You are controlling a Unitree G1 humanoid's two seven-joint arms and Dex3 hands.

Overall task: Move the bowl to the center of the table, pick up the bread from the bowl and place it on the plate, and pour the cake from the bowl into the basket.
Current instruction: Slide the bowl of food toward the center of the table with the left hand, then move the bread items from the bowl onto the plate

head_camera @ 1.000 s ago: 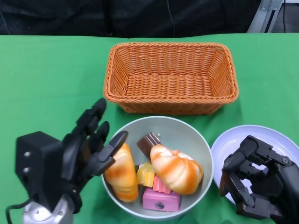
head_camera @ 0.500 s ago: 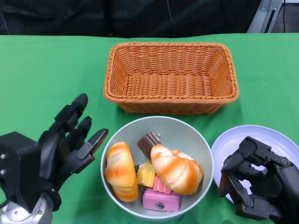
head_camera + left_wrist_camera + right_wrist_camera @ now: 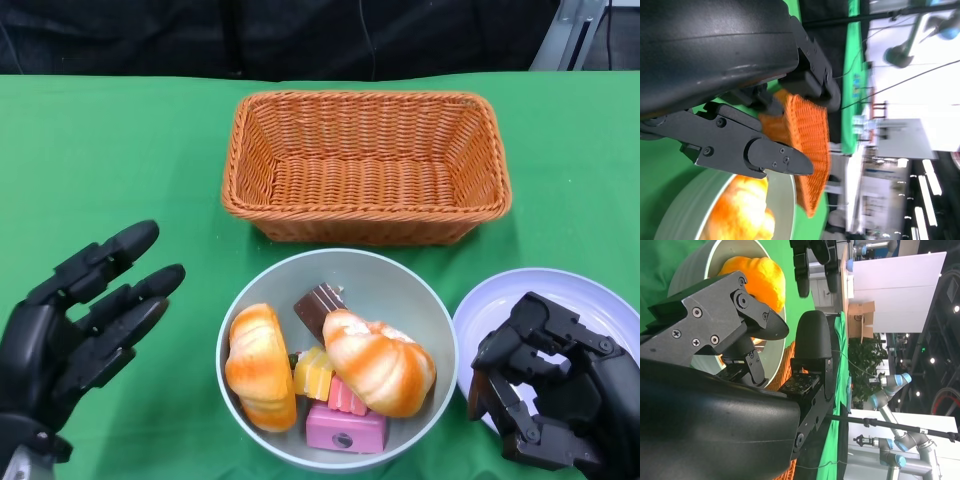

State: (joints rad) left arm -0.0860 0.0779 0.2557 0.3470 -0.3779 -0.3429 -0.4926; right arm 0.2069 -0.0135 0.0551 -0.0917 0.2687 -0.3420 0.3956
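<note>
A grey bowl (image 3: 400,285) sits at the front middle of the green table. It holds two orange bread rolls (image 3: 379,362) (image 3: 259,366) and several small cakes: a brown slice (image 3: 319,306), yellow and pink pieces (image 3: 344,424). My left hand (image 3: 75,325) hovers left of the bowl, fingers spread, holding nothing. My right hand (image 3: 550,388) hangs over the white plate (image 3: 560,288), fingers curled in on nothing. The woven basket (image 3: 365,165) behind the bowl is empty. The right wrist view shows a roll (image 3: 759,277) in the bowl (image 3: 715,252).
The table's far edge meets a dark background behind the basket. Green cloth (image 3: 110,160) stretches left of the basket and bowl. The plate lies at the front right, partly covered by my right hand.
My left hand has drawn back from the bowl's left rim, moving left, fingers closing a little. The bowl, its contents and my right hand have not moved.
</note>
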